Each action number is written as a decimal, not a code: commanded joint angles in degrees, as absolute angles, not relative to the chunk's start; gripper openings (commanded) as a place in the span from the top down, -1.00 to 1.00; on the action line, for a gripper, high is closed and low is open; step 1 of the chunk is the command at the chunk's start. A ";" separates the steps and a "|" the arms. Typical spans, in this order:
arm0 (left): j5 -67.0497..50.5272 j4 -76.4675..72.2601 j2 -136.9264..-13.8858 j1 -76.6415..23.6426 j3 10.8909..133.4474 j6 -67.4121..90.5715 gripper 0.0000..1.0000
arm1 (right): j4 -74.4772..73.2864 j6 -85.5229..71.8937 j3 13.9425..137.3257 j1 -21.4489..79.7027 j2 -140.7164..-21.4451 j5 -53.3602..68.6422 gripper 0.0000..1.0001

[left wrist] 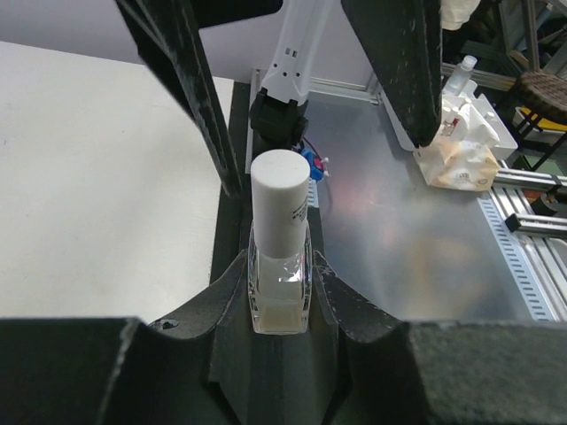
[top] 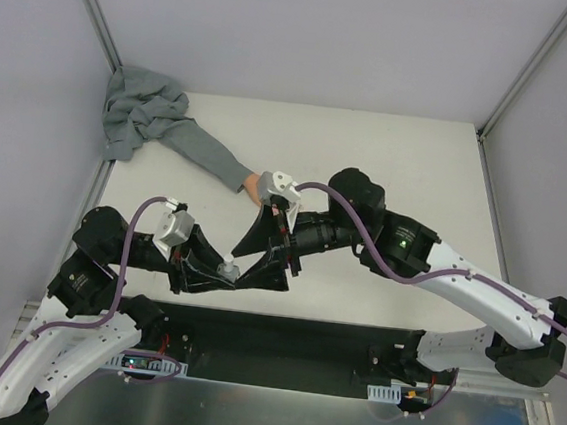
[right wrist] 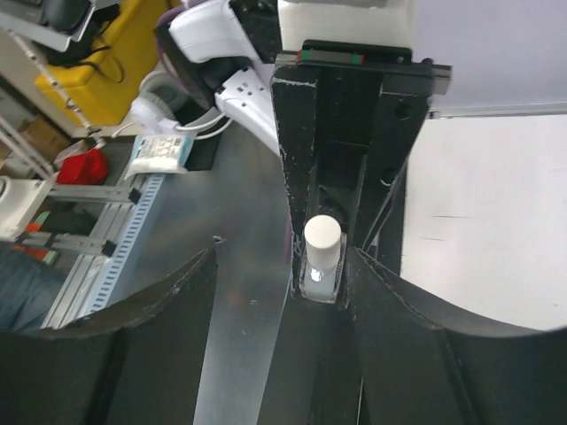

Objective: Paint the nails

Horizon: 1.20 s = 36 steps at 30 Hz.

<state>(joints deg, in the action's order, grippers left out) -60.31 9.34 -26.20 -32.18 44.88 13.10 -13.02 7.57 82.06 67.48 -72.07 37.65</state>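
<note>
**A:** What takes up the most room?

**B:** The white surface [top: 400, 153]. Both arms lean in over its near half and meet around the middle. The right arm [top: 477, 291] comes from the right and the left arm [top: 85, 294] from the left.

**A:** And the thing to be painted?

**B:** A grey sleeve [top: 201, 152] runs from a bunched heap in the far-left corner toward the centre. The peach fake hand [top: 253, 185] pokes out of its end and lies on the surface, right beside the right arm's wrist. The nails are too small to make out from above, and neither wrist view shows them.

**A:** The claws?

**B:** The left claw [left wrist: 280, 297] is closed on a small clear bottle [left wrist: 280, 305], with one finger pressed to each side of the glass. The right claw [right wrist: 283, 255] is spread wide and grips nothing. Its two fingers stand either side of that bottle, which sits on the near side of the fake hand, apart from it.

**A:** Anything smaller?

**B:** Only the white round cap [left wrist: 280, 199], which is on the bottle's neck and points toward the right claw.
</note>
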 commanded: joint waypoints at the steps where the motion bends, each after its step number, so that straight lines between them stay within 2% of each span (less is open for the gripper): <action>1: -64.60 5.01 -26.63 -31.99 47.20 14.33 1.00 | -6.51 5.80 85.08 66.89 -74.44 47.19 -0.22; 7: -65.30 3.43 -26.28 -31.99 47.11 15.12 1.00 | -2.91 3.87 84.99 66.01 -76.29 48.51 0.02; 14: -65.30 2.20 -26.19 -31.99 46.85 16.00 1.00 | -0.97 3.16 84.82 66.01 -77.52 48.87 0.22; 17: -64.95 1.85 -26.28 -31.99 46.93 16.43 1.00 | -0.79 3.08 84.55 66.09 -77.70 48.69 0.38; 20: -63.64 1.50 -26.11 -31.99 47.11 16.79 1.00 | -0.62 3.16 83.94 66.01 -77.43 48.60 0.63; 21: -62.94 1.49 -26.02 -31.91 47.11 16.87 1.00 | -0.53 3.16 83.76 66.01 -77.17 48.52 0.80; 24: -59.51 1.32 -25.93 -31.99 47.63 17.23 1.00 | -0.53 3.43 82.53 66.01 -76.56 47.47 0.99; 29: -51.43 0.79 -25.31 -31.99 48.86 17.23 1.00 | -0.44 5.18 78.32 66.62 -74.10 44.22 0.99; 36: -38.77 0.44 -26.19 -31.99 50.45 15.12 1.00 | -0.26 8.43 71.46 70.39 -69.96 27.46 0.99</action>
